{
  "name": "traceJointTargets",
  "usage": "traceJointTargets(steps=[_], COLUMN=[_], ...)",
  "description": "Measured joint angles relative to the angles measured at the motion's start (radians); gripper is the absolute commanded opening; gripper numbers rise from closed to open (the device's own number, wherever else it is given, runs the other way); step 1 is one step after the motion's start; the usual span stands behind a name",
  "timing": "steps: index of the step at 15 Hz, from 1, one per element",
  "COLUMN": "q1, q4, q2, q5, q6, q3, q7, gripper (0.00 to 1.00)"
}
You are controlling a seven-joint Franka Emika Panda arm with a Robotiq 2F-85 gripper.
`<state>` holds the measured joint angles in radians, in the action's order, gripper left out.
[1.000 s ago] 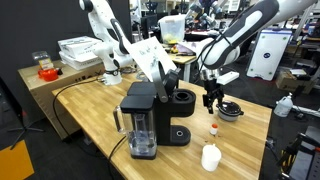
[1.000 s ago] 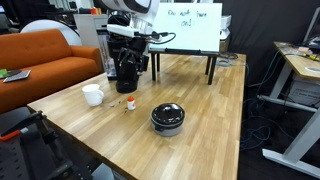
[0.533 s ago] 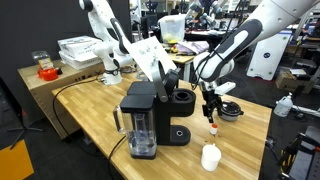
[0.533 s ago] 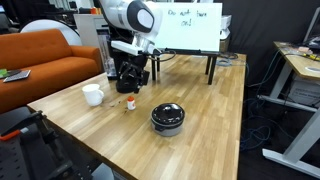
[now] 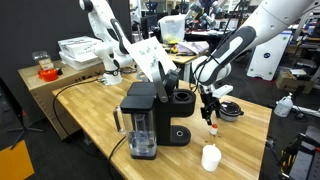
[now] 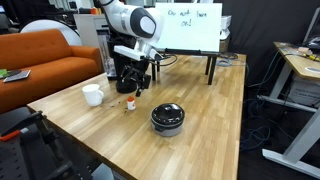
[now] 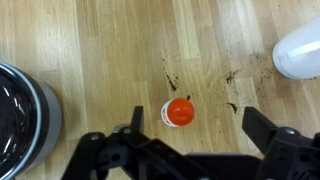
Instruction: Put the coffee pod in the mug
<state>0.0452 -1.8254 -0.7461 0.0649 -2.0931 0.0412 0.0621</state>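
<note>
The coffee pod, a tiny white capsule with an orange-red top, stands upright on the wooden table. It shows in both exterior views (image 5: 213, 130) (image 6: 130, 103). My gripper (image 7: 198, 128) is open and empty. It hangs just above the pod (image 5: 209, 113) (image 6: 134, 90), with the pod a little left of centre between the fingers. The white mug (image 5: 210, 157) (image 6: 92, 95) stands on the table a short way from the pod, and its side shows at the wrist view's upper right (image 7: 300, 50).
A black coffee machine (image 5: 150, 120) (image 6: 127, 70) with a clear water tank stands close behind my gripper. A black round dish with a lid (image 6: 167, 118) (image 5: 230, 109) (image 7: 25, 110) sits on the pod's other side. A whiteboard sign (image 6: 195, 27) stands behind.
My arm has come down over the coffee pod. The pod, mug and dish have not moved.
</note>
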Motion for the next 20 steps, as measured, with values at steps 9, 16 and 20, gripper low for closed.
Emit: traceJointTargets(steps=[9, 16, 20], q1=[-0.02, -0.03, -0.03], q4=[0.015, 0.095, 0.136], q2=[-0.035, -0.103, -0.139], q5=[0.0, 0.0, 0.0], q6=[0.001, 0.036, 0.072], q3=[-0.006, -0.007, -0.004], q7=[0.0, 0.0, 0.0], gripper=[1.0, 1.0, 1.0])
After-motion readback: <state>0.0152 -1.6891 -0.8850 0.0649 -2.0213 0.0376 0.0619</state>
